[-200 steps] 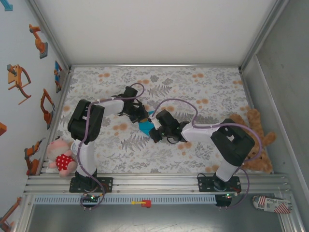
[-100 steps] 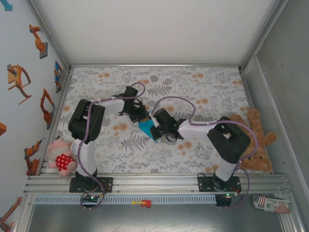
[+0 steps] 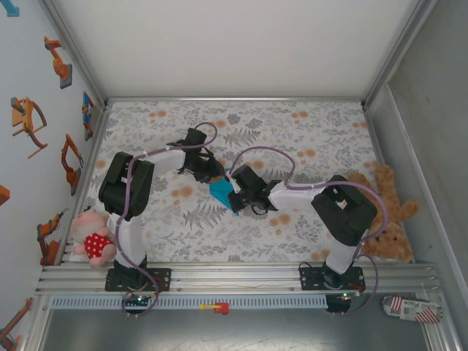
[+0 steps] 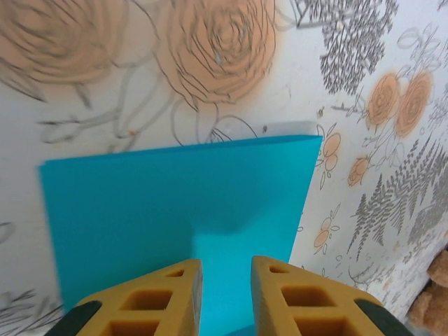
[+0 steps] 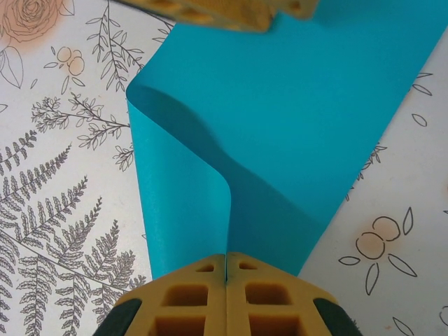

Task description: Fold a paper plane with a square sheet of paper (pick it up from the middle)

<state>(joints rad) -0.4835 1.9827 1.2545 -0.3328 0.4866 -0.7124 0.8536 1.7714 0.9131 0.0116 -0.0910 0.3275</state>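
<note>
My right hand (image 5: 226, 257) is pressed together on the near edge of the square sheet of paper (image 5: 301, 119), holding that edge up in a curl. The rest of the sheet lies on the desk (image 5: 63, 175) ahead of it. My left hand (image 4: 226, 269) is slightly spread over the sheet's far end, and I see nothing pinched in it.
</note>
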